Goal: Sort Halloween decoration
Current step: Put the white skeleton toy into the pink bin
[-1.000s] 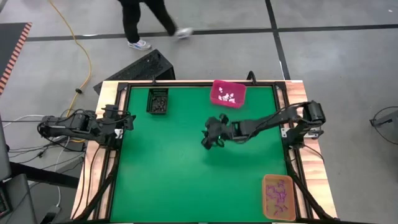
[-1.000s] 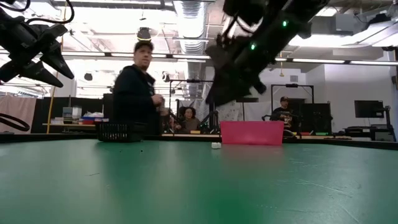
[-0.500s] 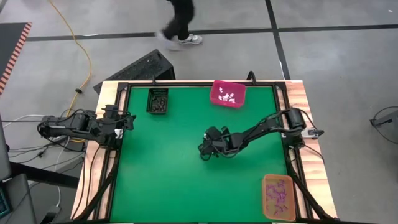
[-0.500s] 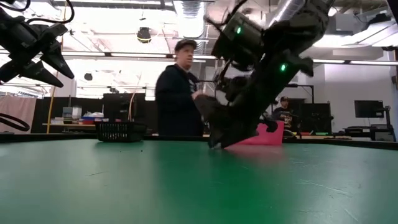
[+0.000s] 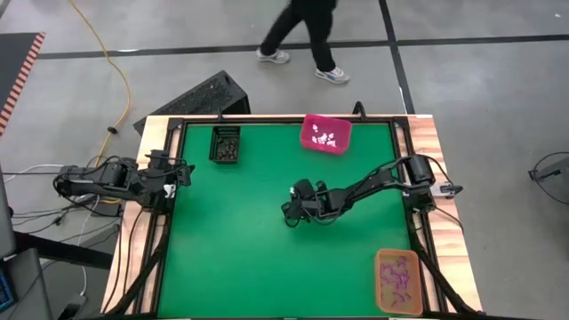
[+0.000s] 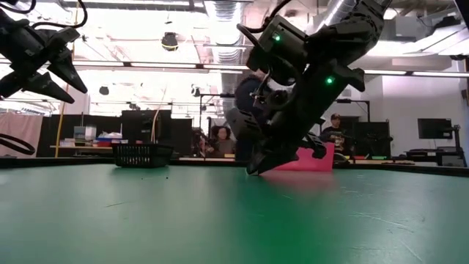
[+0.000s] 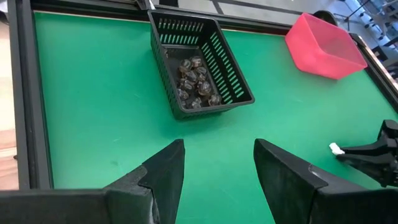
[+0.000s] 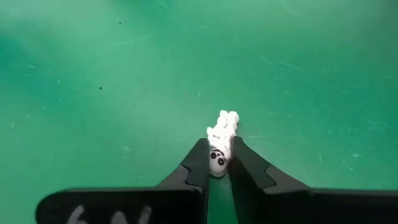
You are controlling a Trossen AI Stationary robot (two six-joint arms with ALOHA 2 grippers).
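Our right claw (image 8: 217, 163) pinches a white skeleton trinket (image 8: 221, 140) at mid desk (image 5: 231, 258), tips down on the green; our left claw (image 7: 217, 165) waits agape by the desk's left edge.

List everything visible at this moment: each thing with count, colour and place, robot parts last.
White skeleton trinket: one, white, mid-table, pinched between the right gripper's fingers.
Black bin: one, far left of the mat, holding dark trinkets.
Pink bin: one, far edge, holding white trinkets.
Orange bin: one, near right corner, holding purple trinkets.
Table: green mat.
Person: one, walking beyond the table.
Left gripper: open, at the left edge.
Right gripper: shut, down at mid-table.
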